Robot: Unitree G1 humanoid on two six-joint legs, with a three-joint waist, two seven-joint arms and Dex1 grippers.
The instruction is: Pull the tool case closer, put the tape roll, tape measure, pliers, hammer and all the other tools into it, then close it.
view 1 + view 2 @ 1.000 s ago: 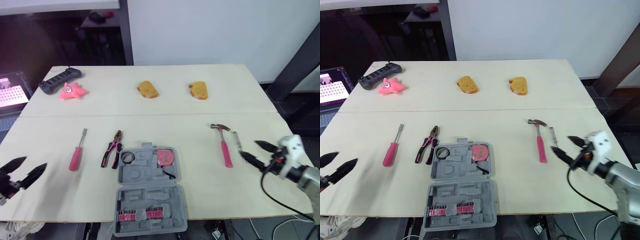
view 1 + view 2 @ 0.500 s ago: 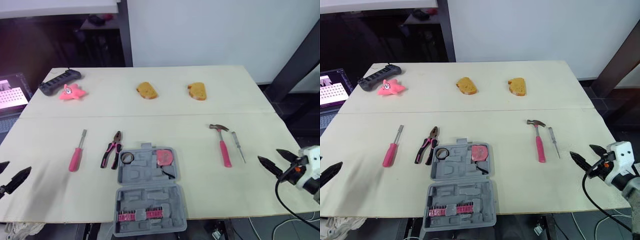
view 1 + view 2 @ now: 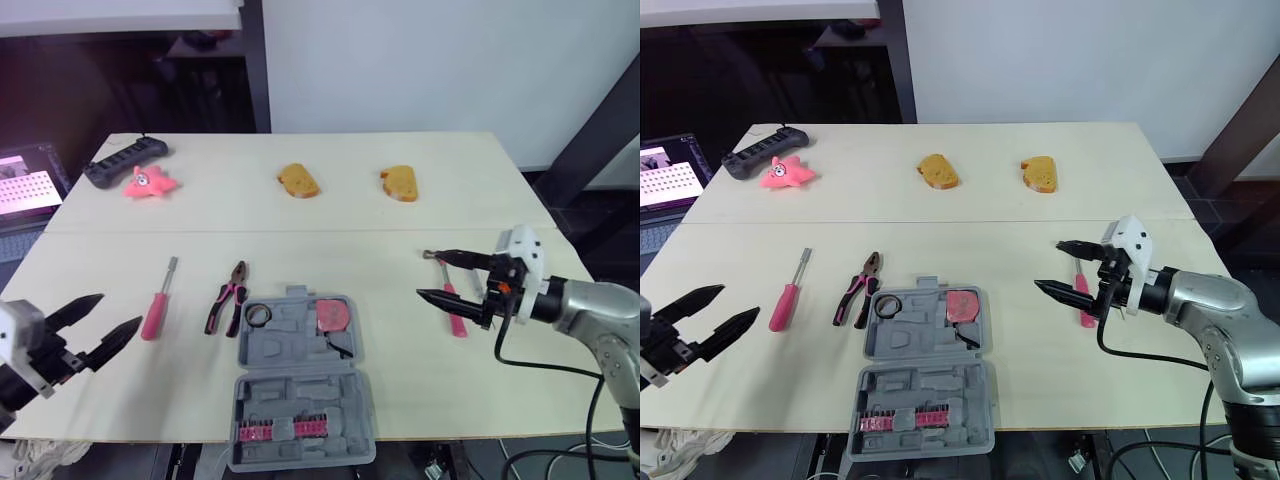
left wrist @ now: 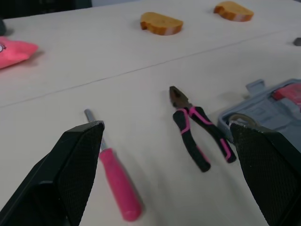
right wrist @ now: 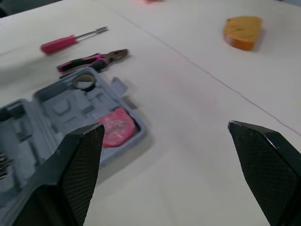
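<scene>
Right eye view: the right gripper [image 3: 1050, 266] is seen with its black fingers spread wide and nothing held, hung over the pink-handled, steel-headed hammer [image 3: 458, 322]. The hammer's long axis is laid near-to-far, with the head at the far end and the handle toward the robot. The gripper fingers are pointed across it toward the robot's left, one farther and one nearer, so the opening is run along the handle, not across it. Contact with the hammer is not made.

The open grey plastic tool case [image 3: 920, 332] is set near the front edge of the pale wooden table [image 3: 970, 215], well to the left of the hammer and between the two arms. A dark ring-shaped tape roll [image 3: 888, 304] and a pink tape measure [image 3: 960, 303] are already seated in its far half. Pink-and-black pliers [image 3: 860, 290] are laid just beside the case's left side, and a pink-handled screwdriver [image 3: 788, 300] further left, both near-to-far.

The left gripper [image 3: 740, 302] is spread wide and empty. The screwdriver is found ahead of it and slightly right, so the left arm is judged nearer for the screwdriver and pliers. The right arm is judged nearer for the hammer, and a wrist turn is likely needed so the handle is closed on crosswise.
</scene>
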